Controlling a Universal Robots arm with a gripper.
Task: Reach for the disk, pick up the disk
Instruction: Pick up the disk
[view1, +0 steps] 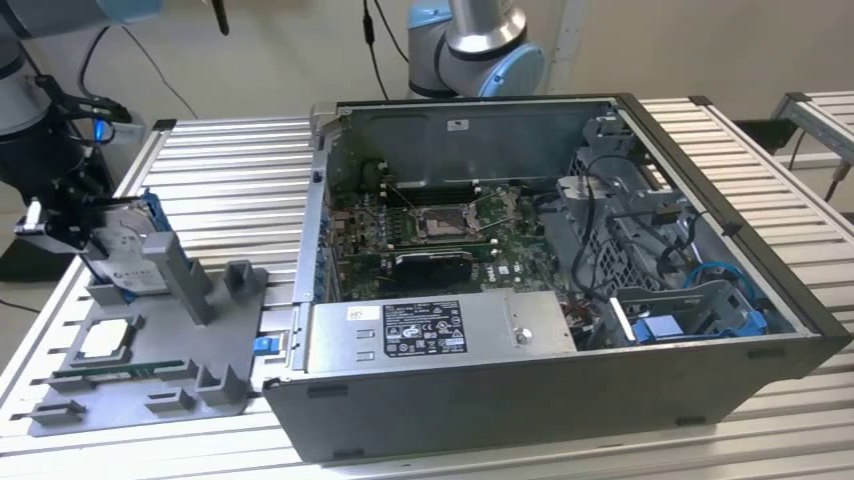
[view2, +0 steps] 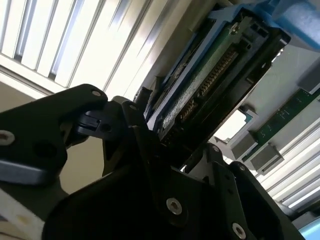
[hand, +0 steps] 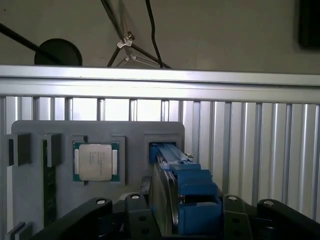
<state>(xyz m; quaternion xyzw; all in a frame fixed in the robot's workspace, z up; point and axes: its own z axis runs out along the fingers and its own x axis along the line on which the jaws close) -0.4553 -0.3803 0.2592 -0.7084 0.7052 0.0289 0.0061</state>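
The disk (view1: 130, 256) is a silver drive with a white label and blue side rails. It stands on edge in a slot of the grey fixture tray (view1: 160, 350) at the exterior view's left. My gripper (view1: 96, 238) reaches it from the left, with black fingers on both faces. In the first wrist view the disk's blue rail (hand: 192, 200) runs up between the fingers (hand: 137, 210), which press close on either side. The second wrist view shows the disk's connector edge (view2: 210, 75) pinched between the gripper's black links. Its far end sits at the tray's blue-lined slot (hand: 161, 148).
On the same tray lie a square silver processor chip (hand: 96, 161) and a green memory stick (hand: 48, 190). An open computer case (view1: 534, 400) with a labelled grey box (view1: 441, 328) takes up the middle and right of the slatted aluminium table (view1: 227, 190). Another arm's base (view1: 474, 50) stands behind.
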